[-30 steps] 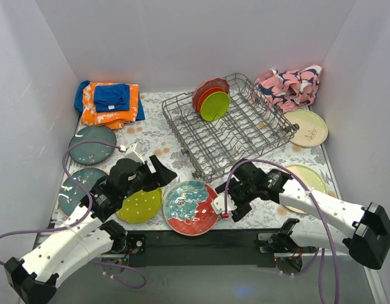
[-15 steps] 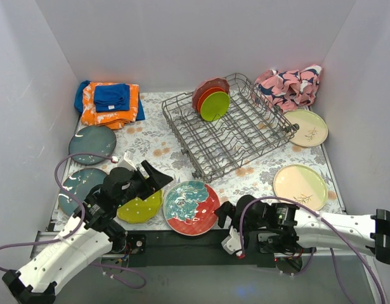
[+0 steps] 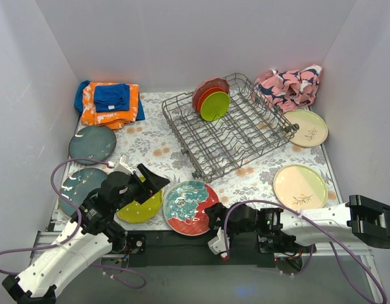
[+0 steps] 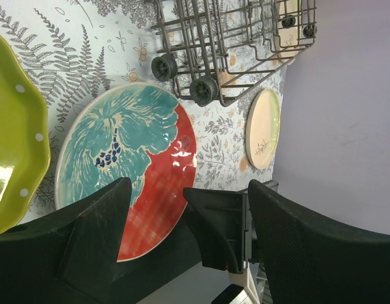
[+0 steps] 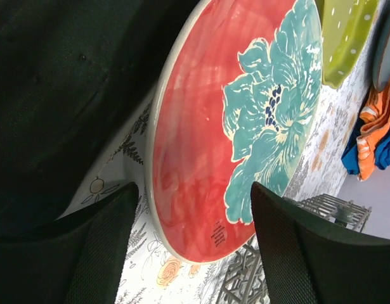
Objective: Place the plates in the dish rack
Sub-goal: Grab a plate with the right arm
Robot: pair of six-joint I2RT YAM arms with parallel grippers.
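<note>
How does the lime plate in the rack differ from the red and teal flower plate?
The lime plate stands on edge in the dish rack; the flower plate lies flat on the table. The lime plate is one plain colour; the flower plate is red with a teal bloom. Both are round.

The top view looks down from above and behind both arm bases, far enough back to take in the whole surface [image 3: 258, 177] and the dish rack [image 3: 229, 130]. The left wrist camera sits low and close, facing past the left gripper [image 4: 189, 190] across the red-teal floral plate [image 4: 128, 158] toward the rack's near corner. The right wrist camera is nearer still, sighting along that plate past the right gripper [image 5: 193, 190] toward the folded cloth [image 5: 372, 139]. All three views share this plate.
</note>
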